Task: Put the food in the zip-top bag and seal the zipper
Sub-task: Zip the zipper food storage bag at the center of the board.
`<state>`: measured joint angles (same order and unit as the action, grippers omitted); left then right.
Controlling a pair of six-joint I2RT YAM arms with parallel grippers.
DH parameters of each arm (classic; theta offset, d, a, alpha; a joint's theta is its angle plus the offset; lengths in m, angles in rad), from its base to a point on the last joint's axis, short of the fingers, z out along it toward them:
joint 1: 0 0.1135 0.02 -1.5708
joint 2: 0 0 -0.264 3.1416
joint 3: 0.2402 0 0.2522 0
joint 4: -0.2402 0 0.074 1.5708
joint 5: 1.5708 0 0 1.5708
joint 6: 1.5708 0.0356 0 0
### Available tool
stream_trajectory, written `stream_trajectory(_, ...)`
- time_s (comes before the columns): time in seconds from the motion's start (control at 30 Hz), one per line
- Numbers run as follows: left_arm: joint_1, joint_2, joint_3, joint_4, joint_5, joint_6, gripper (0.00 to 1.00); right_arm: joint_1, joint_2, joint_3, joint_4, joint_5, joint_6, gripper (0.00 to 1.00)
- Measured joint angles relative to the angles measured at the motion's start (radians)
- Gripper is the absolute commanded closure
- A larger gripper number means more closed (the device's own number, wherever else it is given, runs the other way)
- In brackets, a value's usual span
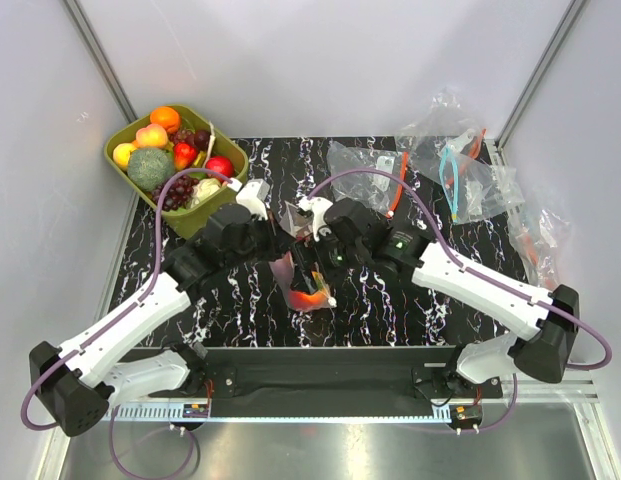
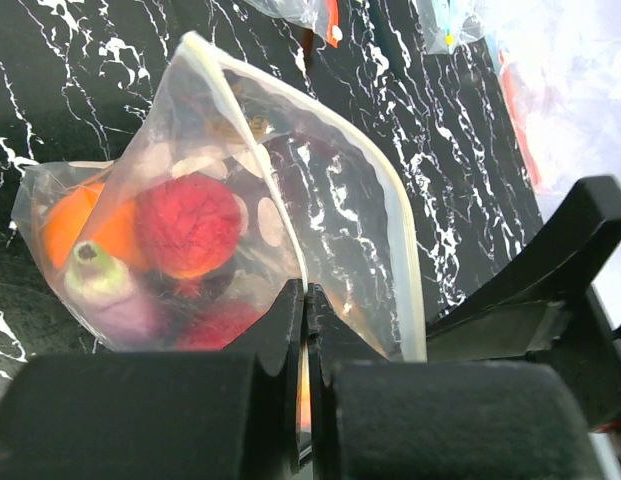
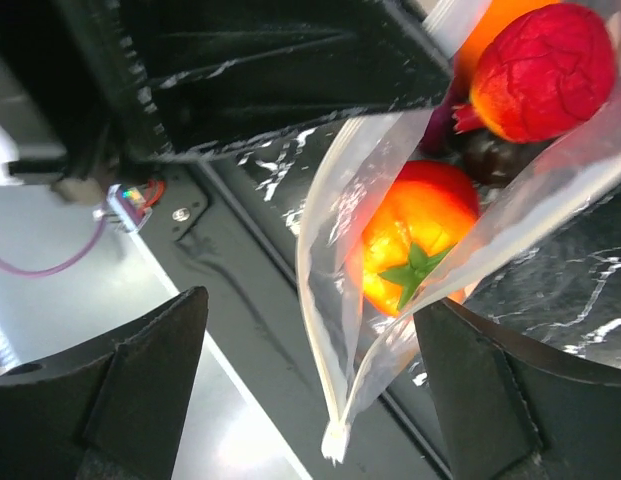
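Black white-veined marble tabletop [image 1: 390, 305] below, pale walls close on three sides. Mid-table, raised between both arms: clear thin white-dotted plastic bag [image 2: 330, 170], loaded with small glossy toy fruit and vegetables [image 2: 190, 225] in orange, red and purple. Pinched near its mouth by left gripper [image 2: 306, 335], jaws pressed together on the film. Straddled at a mouth corner by right gripper [image 3: 325, 400], jaws spread wide, corner hanging between them. Narrow pale press-seal strip [image 2: 395, 200] gaping in an arc, so probably sealing next. Let the left pinch go and close the right jaws on their corner to hold the bag; then close the left jaws again, mouth taut, fruit below the seal. Open surface toward the near edge; mind olive-green plastic tub [image 1: 112, 152] far left and clear undotted spare bags [image 1: 460, 175] far right, both well apart.
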<state>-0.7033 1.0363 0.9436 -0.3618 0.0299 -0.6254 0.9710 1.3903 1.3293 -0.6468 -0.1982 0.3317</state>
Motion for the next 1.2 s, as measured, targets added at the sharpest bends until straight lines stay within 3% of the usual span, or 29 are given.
stream_trajectory(0.23, 0.0, 0.002, 0.02, 0.017, -0.005, -0.023, 1.0, 0.033, 0.051, 0.013, -0.01, 0.147, -0.022, 0.23)
stream_trajectory(0.33, 0.0, 0.002, 0.023, 0.019, -0.007, -0.03, 0.98, 0.05, 0.068, 0.013, -0.017, 0.219, -0.028, 0.41)
stream_trajectory(0.37, 0.0, 0.002, 0.023, 0.019, -0.008, -0.03, 0.96, 0.055, 0.07, 0.013, -0.02, 0.243, -0.03, 0.62)
stream_trajectory(0.4, 0.0, 0.002, 0.023, 0.018, -0.008, -0.031, 0.87, 0.059, 0.07, 0.013, -0.023, 0.264, -0.034, 0.72)
stream_trajectory(0.47, 0.0, 0.002, 0.024, 0.018, -0.01, -0.029, 0.8, 0.063, 0.069, 0.013, -0.022, 0.299, -0.033, 0.88)
stream_trajectory(0.5, 0.0, 0.002, 0.026, 0.018, -0.013, -0.029, 0.69, 0.064, 0.069, 0.013, -0.022, 0.316, -0.034, 0.97)
stream_trajectory(0.53, 0.0, 0.002, 0.029, 0.016, -0.018, -0.024, 0.65, 0.064, 0.069, 0.013, -0.022, 0.326, -0.036, 1.0)
stream_trajectory(0.57, 0.001, 0.002, 0.033, 0.011, -0.024, -0.023, 0.61, 0.064, 0.068, 0.013, -0.021, 0.338, -0.035, 1.0)
stream_trajectory(0.6, 0.001, 0.002, 0.041, 0.005, -0.03, -0.016, 0.43, 0.064, 0.064, 0.012, -0.02, 0.346, -0.04, 1.0)
stream_trajectory(0.73, 0.008, -0.012, 0.102, -0.055, -0.069, 0.052, 0.02, 0.064, 0.035, 0.011, -0.023, 0.341, -0.094, 1.0)
stream_trajectory(1.0, 0.019, -0.077, 0.288, -0.199, -0.143, 0.216, 0.01, 0.065, -0.123, -0.011, -0.033, 0.211, -0.269, 1.0)
stream_trajectory(1.2, 0.02, -0.159, 0.259, -0.199, -0.13, 0.431, 0.01, 0.065, -0.187, -0.013, -0.055, 0.116, -0.4, 1.0)
